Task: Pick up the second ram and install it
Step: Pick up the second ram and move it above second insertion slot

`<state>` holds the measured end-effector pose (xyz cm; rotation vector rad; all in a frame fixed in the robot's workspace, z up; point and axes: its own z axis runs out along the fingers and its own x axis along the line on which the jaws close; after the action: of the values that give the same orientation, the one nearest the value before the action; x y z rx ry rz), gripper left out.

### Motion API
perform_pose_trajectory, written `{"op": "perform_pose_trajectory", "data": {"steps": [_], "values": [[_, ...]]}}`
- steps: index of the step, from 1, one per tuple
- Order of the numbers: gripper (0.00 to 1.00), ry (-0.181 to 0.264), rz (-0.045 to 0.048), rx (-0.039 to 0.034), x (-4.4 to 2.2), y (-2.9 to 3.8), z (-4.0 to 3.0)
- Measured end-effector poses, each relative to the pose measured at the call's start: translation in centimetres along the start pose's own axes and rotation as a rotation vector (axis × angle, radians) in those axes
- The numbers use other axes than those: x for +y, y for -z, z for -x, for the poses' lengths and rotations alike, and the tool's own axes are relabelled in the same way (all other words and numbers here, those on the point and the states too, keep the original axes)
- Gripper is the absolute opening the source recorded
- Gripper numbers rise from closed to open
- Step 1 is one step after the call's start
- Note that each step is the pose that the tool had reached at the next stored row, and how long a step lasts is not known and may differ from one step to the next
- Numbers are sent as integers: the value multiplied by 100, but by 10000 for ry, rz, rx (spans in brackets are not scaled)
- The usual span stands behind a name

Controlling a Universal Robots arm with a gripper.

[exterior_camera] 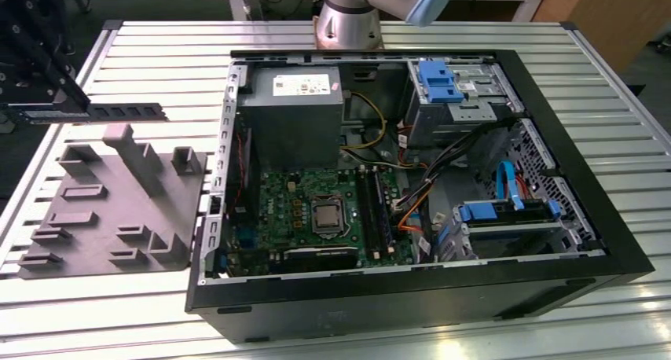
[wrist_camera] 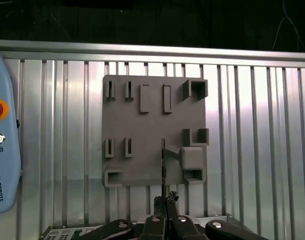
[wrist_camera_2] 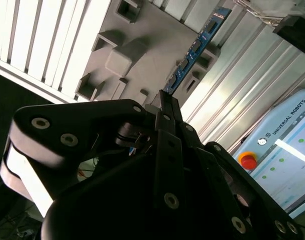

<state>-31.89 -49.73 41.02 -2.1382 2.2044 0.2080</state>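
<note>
The ram (exterior_camera: 115, 111), a long thin stick, hangs level in the air above the table at the exterior view's far left, over the grey holder plate (exterior_camera: 115, 211). My gripper (exterior_camera: 44, 108) is shut on it near its middle. In the second wrist view the ram (wrist_camera_2: 195, 47) shows blue with dark chips, reaching out from the closed fingertips of the gripper (wrist_camera_2: 165, 102). In the first wrist view the ram (wrist_camera: 163, 160) appears edge-on as a thin dark line above the gripper (wrist_camera: 166, 202). The motherboard's ram slots (exterior_camera: 372, 211) lie in the open computer case (exterior_camera: 587, 179).
The case holds a grey power supply (exterior_camera: 288, 108), blue drive brackets (exterior_camera: 441, 81) and loose orange and blue cables (exterior_camera: 419, 211). The holder plate (wrist_camera: 152, 130) has raised blocks and slots. The arm's base (exterior_camera: 346, 18) stands behind the case. A pendant with a red button (wrist_camera_2: 248, 161) lies on the table.
</note>
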Motion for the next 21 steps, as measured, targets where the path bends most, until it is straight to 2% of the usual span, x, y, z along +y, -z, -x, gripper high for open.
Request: {"op": "perform_pose_trajectory", "data": {"steps": [21], "values": [[12, 0, 0, 0, -368, -44, 113]]}}
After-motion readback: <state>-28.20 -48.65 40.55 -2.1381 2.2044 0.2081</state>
